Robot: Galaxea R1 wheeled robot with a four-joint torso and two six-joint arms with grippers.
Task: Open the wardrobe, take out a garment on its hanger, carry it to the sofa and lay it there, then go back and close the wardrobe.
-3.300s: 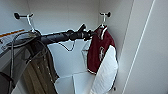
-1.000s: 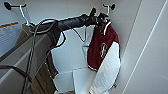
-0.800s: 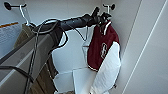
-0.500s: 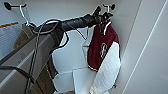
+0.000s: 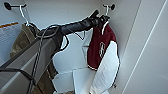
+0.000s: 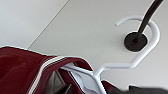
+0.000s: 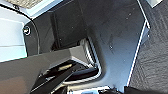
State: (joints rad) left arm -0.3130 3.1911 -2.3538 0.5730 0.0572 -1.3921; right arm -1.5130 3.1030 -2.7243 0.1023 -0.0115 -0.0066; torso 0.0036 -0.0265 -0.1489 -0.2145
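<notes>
White walls of the open wardrobe (image 5: 62, 15) fill the head view. On the right, the maroon jacket (image 5: 101, 47) with white sleeves hangs down on its white hanger (image 5: 107, 11). The hanger's hook sits over a small black peg (image 5: 112, 6) high on the right wall. The robot's left arm (image 5: 50, 42) comes in from the left and reaches up to the jacket's collar. The left gripper (image 5: 100, 18) is right at the neck of the hanger, and its claw is open. On the left, an olive-brown garment (image 5: 21, 41) hangs from another black peg (image 5: 7, 5). White boxes (image 5: 75, 78) sit low down at the back.

From the left wrist, the hanger hook (image 6: 147, 42) curls around the thin black peg (image 6: 136, 40) on the white wall. The jacket's striped collar (image 6: 45, 67) lies over the hanger, just below the hook.

From the right wrist, you see dark parts of the robot's own body (image 7: 105, 37) and some dark grey carpet (image 7: 155, 50). The right claw cannot be made out clearly.
</notes>
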